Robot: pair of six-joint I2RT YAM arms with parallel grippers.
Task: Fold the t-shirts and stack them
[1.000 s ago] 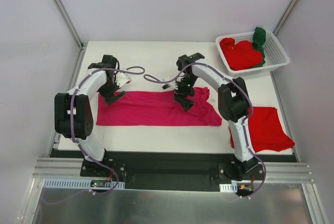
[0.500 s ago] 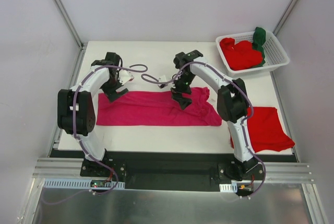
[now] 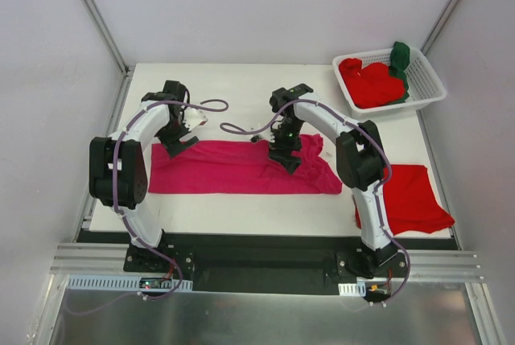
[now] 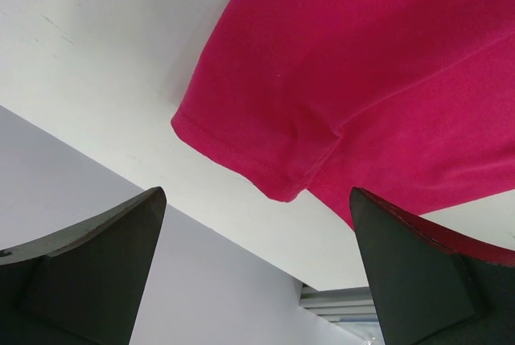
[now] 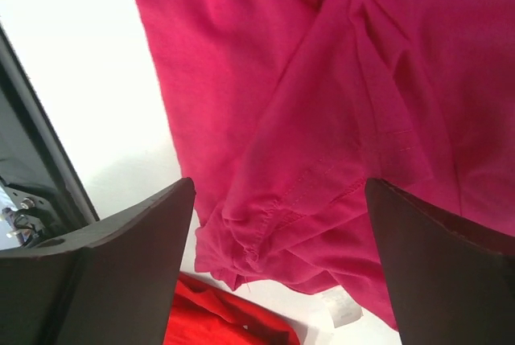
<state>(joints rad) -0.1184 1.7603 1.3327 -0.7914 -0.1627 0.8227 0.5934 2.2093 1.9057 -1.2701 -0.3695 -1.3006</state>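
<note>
A magenta-pink t-shirt (image 3: 233, 166) lies folded into a long flat strip across the middle of the table. My left gripper (image 3: 175, 145) is open just above its far-left corner (image 4: 273, 164), holding nothing. My right gripper (image 3: 286, 156) is open above the shirt's bunched right end (image 5: 322, 160), holding nothing. A folded bright red t-shirt (image 3: 412, 197) lies at the table's right front; its edge shows in the right wrist view (image 5: 217, 317). More red shirts (image 3: 370, 81) and a dark green one (image 3: 400, 59) fill the basket.
The white slotted basket (image 3: 430, 80) stands at the back right corner. White enclosure walls stand close on the left, back and right. The table's left edge (image 3: 109, 152) runs near my left gripper. A white label (image 5: 339, 306) sticks out of the pink shirt.
My left gripper shifted slightly back along the shirt's far-left corner. My right gripper shifted slightly left, then came back over the shirt's right end. The pink shirt lies about as before.
</note>
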